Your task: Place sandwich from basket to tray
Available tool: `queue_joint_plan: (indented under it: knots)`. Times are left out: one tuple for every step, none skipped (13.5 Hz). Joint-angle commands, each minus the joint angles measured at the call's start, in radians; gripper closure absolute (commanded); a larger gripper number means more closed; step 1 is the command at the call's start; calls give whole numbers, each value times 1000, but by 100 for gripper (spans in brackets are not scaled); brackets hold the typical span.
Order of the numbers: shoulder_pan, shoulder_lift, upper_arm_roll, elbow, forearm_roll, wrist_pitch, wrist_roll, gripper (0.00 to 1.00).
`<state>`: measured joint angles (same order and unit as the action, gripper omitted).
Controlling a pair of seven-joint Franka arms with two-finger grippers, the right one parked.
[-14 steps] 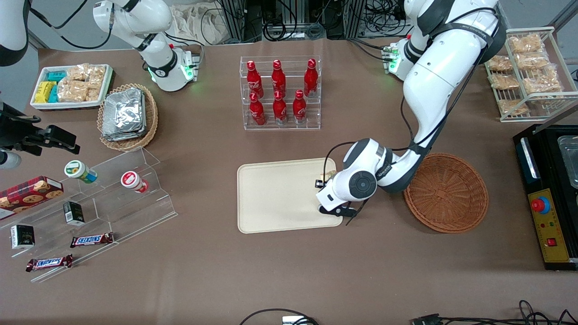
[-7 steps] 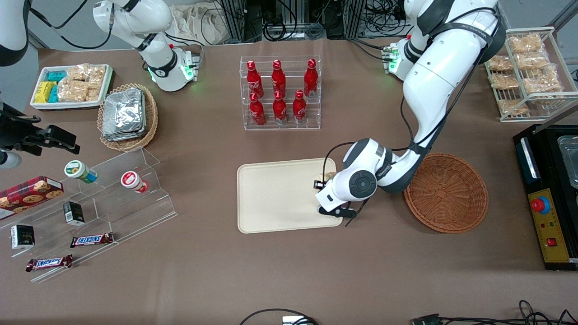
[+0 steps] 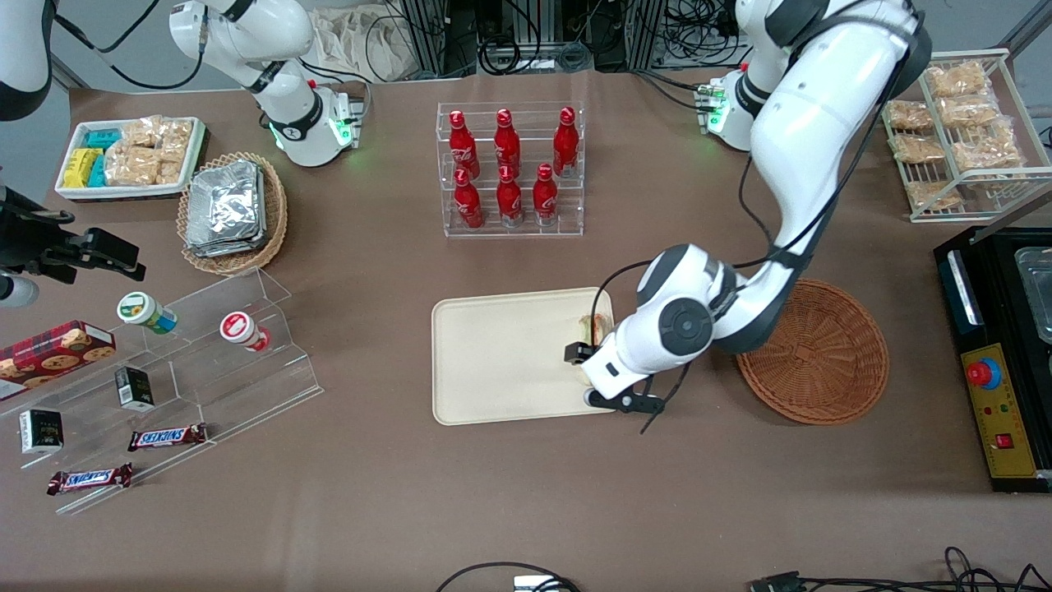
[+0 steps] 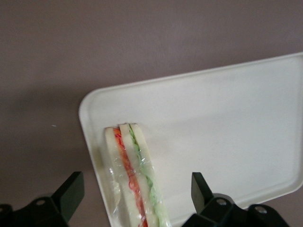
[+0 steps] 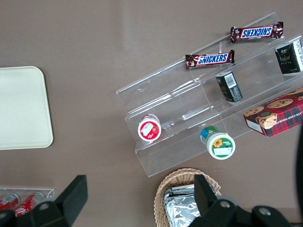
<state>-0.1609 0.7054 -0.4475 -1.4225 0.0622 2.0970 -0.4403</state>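
Note:
The sandwich, a wrapped white wedge with red and green filling, lies on the cream tray at the tray's edge nearest the basket. It also shows in the left wrist view on the tray. My left gripper hovers above the tray's corner, a little nearer the front camera than the sandwich. In the left wrist view the gripper is open, its fingers wide apart on either side of the sandwich and clear of it. The orange-brown wicker basket sits beside the tray toward the working arm's end and holds nothing.
A clear rack of red bottles stands farther from the front camera than the tray. A clear stepped display with snacks lies toward the parked arm's end. A black control box and a wire rack of bagged snacks are at the working arm's end.
The left gripper has risen and shifted slightly toward the front camera and the basket. The sandwich stays on the tray and shows more fully now.

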Motion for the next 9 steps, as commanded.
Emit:
queue_joint_plan:
  knots:
    - [61,-179,7,-29,21,-171,0,0]
    - [82,-237,9,-32,21,-242,3,0]
    - [139,-285,6,-29,15,-346,11,0]
    - [171,-329,4,-20,15,-442,21,0]
    - [181,-377,9,-1,24,-525,61,0]
    - [205,-407,16,11,48,-598,121,0]
    - [224,-431,18,43,91,-671,174,0]
    - [234,-438,19,91,129,-751,216,0]
    - [260,-438,23,141,149,-835,257,0]
